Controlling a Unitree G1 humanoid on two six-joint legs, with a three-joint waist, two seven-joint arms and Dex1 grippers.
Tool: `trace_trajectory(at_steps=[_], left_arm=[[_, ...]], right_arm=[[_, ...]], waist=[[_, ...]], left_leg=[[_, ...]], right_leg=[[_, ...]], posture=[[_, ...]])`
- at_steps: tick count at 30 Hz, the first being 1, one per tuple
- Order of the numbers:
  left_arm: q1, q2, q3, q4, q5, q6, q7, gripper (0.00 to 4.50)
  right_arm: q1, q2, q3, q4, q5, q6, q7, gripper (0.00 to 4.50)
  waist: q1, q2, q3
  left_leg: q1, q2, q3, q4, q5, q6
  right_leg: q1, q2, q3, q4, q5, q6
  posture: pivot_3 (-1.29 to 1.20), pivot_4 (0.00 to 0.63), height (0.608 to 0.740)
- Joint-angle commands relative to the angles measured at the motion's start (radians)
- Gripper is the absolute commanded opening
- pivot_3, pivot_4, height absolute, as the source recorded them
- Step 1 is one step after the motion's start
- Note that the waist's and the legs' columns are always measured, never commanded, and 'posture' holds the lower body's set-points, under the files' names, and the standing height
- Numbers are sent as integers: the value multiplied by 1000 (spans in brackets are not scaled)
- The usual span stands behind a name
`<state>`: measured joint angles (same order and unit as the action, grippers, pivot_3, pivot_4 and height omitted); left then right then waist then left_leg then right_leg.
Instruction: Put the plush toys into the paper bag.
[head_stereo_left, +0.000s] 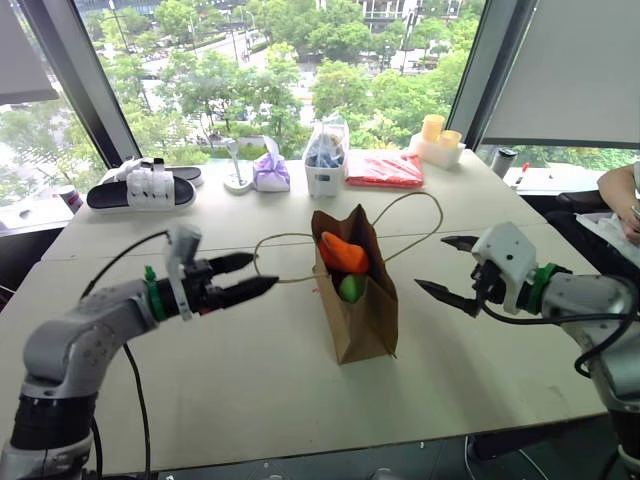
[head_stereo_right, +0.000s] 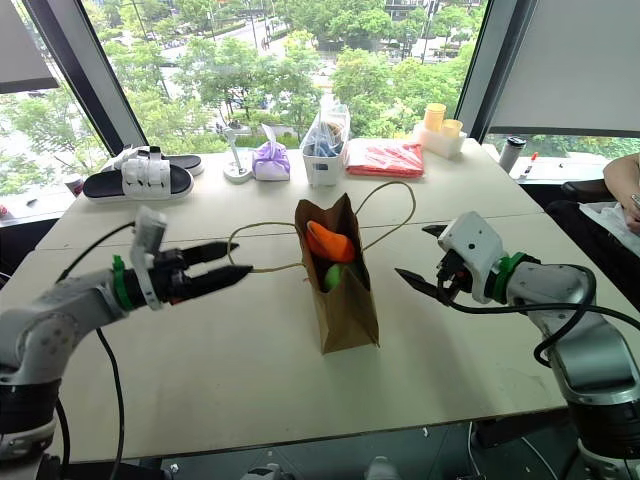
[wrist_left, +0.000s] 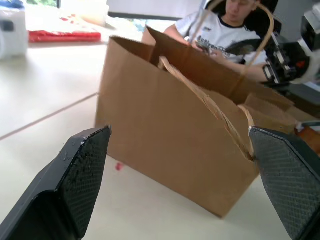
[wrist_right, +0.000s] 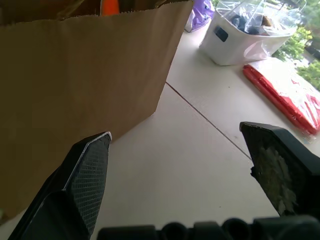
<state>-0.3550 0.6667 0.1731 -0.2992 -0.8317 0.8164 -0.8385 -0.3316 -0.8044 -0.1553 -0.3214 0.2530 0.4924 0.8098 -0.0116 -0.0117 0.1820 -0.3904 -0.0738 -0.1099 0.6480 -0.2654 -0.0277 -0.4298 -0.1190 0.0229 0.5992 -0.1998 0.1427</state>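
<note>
The pale surface (head_stereo_left: 250, 390) carries everything here, with a seam line running across it behind the paper bag (head_stereo_left: 357, 320). The paper bag stands upright near the middle, its mouth open and its thin cord handles (head_stereo_left: 420, 215) looping out loosely to the left and to the right and behind. Both plush toys sit inside it: the orange plush toy (head_stereo_left: 345, 254) at the top of the opening, poking above the rim, and the green plush toy (head_stereo_left: 350, 288) just below it, partly hidden by the front wall of the bag.

Along the far edge, by the window, lie a pair of black-and-white slippers (head_stereo_left: 140, 188) at the left, then a small white stand (head_stereo_left: 236, 178), a purple tied pouch (head_stereo_left: 271, 172), a white tub (head_stereo_left: 325, 175) with a clear plastic bag in it, a flat red packet (head_stereo_left: 385, 168) and pale yellow cups (head_stereo_left: 438, 135) on a white block. All are well apart from the bag. A person's arm (head_stereo_left: 620, 185) shows at the right edge.

The left end effector (head_stereo_left: 250, 278) hangs left of the bag, fingers spread and empty, pointing toward it. The right end effector (head_stereo_left: 450, 270) hangs right of the bag, likewise spread wide and holding nothing. Neither touches the bag, and nothing lies between either one and the bag.
</note>
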Motion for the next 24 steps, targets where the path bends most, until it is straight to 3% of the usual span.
trace_trajectory(at_steps=[1,3,9,14,24], left_arm=[[29,-31,-89,-76,50,-51,-5,4500],[30,-52,-120,-89,60,-59,-3,4500],[-37,-158,-243,-85,122,-99,20,4500],[-76,-176,-278,-86,120,-79,-9,4500],[-79,-170,-291,-111,102,-50,-27,4500]], right_arm=[[-47,44,6,69,35,-23,-4,3975],[-61,66,14,98,44,-24,-1,3231],[-86,91,45,64,140,53,61,30],[-92,82,84,-44,258,207,98,30],[-105,131,196,-113,284,265,68,30]], waist=[[1,0,0],[3,0,0],[3,0,0],[-1,0,0],[3,0,0]], left_leg=[[0,0,0,0,0,0],[0,0,0,0,0,0],[0,0,0,0,0,0],[0,0,-1,0,0,0],[0,0,-1,1,0,1]], right_leg=[[0,0,0,0,0,0],[0,0,0,0,0,0],[1,0,0,0,0,-1],[1,0,0,0,0,-1],[1,0,-1,0,0,0]], posture=[[0,150,740],[0,150,740],[0,150,740],[0,150,740],[0,150,740]])
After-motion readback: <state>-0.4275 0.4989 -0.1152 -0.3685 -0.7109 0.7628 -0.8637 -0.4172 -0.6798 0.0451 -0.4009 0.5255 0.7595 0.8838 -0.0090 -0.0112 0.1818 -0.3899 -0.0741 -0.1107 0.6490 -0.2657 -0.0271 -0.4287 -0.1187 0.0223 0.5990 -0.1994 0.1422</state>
